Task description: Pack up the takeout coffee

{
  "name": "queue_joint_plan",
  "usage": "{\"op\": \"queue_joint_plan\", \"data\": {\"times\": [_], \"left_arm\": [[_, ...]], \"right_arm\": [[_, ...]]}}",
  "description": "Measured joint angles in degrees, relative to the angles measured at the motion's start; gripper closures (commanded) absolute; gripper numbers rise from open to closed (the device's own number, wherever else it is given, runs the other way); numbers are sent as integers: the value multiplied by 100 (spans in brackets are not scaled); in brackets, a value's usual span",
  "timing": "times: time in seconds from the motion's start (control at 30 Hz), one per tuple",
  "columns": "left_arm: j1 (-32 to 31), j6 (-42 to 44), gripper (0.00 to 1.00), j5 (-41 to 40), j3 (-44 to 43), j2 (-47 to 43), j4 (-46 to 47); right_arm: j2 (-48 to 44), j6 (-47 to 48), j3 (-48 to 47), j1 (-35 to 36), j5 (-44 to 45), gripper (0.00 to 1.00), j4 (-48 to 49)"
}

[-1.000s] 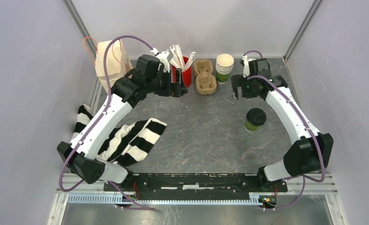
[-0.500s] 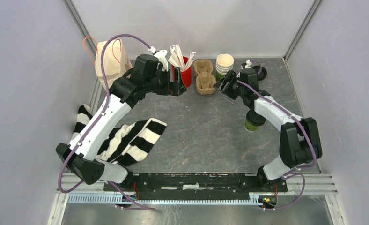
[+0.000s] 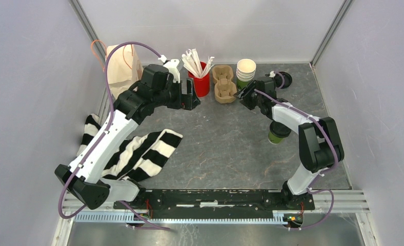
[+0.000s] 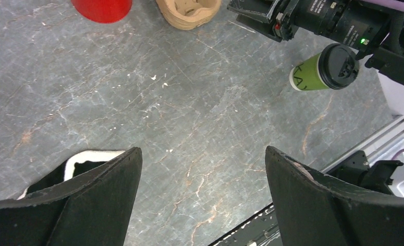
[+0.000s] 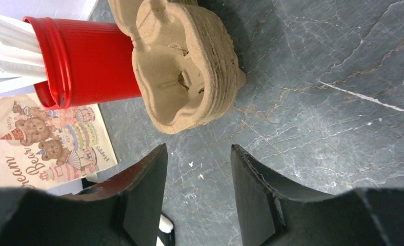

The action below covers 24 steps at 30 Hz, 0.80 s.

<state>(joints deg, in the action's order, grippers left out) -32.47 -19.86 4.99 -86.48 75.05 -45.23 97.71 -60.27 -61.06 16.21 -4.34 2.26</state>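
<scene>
At far edge, right gripper (image 3: 239, 94) swung to cup carrier (image 3: 224, 84), jaws parted, empty. Left gripper (image 4: 201, 154) spread too; takeout coffee (image 4: 325, 68) not yet packed.

Red ribbed cup (image 3: 202, 86) holding white straws (image 3: 195, 60), brown pulp cup carrier (image 3: 224, 84) beside it, stack of cream-rimmed green cups (image 3: 245, 69), black-and-white striped cloth (image 3: 148, 154).

Left pincer (image 4: 201, 154) spread wide, right pincer (image 5: 198, 151) parted
</scene>
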Motion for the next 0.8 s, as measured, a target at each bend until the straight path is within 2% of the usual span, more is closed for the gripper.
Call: {"op": "queue_joint_plan", "data": {"times": [0.27,0.47,0.8], "left_arm": [[31,181,4,-275,-81,109,-254],[52,361,4,-629,-210,262,-334],[70,433,4,-787,-232,367,-459]], "right_arm": [[293,13,-258,96,111,44,-22],[422,74,-345,125,289,46,-33],[981,131,-848,146,374,49,-140]]}}
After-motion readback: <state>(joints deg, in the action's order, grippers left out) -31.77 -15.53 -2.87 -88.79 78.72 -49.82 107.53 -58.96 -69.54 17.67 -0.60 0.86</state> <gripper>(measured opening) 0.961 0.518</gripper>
